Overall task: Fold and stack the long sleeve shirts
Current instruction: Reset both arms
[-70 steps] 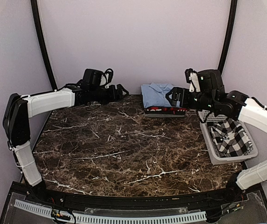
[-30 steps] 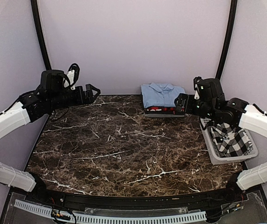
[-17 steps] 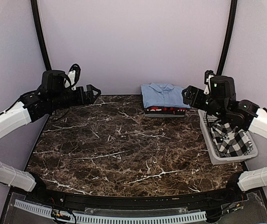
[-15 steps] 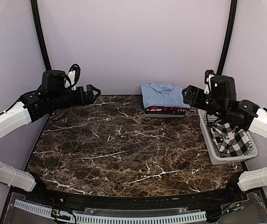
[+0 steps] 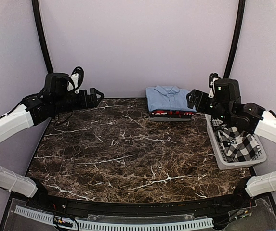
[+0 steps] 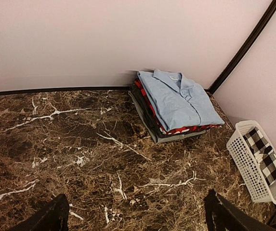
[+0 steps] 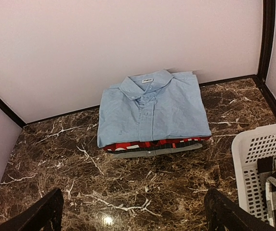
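Bench [image 5: 128, 144] of dark brown marble with white veins takes up most of your overhead view, running back to the pale back wall [image 5: 138, 43].

Your left arm [image 5: 7, 122] sweeps in from the left side and your right arm [image 5: 272, 127] from the right, both raised above the far half of the bench.

At the right edge you have the white lattice basket [image 5: 214, 144], standing on the bench with its long side running front to back. The black-and-white checked shirt [image 5: 241, 144] lies crumpled inside it, unfolded.

At the back centre, close to the wall, sits a folded pile [image 5: 169, 107]. The light blue shirt [image 7: 152, 110] is on top, collar toward the wall and buttoned front facing up. The red-and-black plaid shirt [image 7: 142, 144] shows as a strip directly beneath it, with darker and grey layers under that.

Your left tool [image 5: 97, 96] hangs over the back-left corner, well apart from the pile, its jaws spread wide with nothing between them; its wrist view shows only bare marble between the fingertips [image 6: 51, 219].

Your right tool [image 5: 191, 100] hangs just beside the pile's right edge, above the basket's far end, jaws likewise spread and holding nothing.
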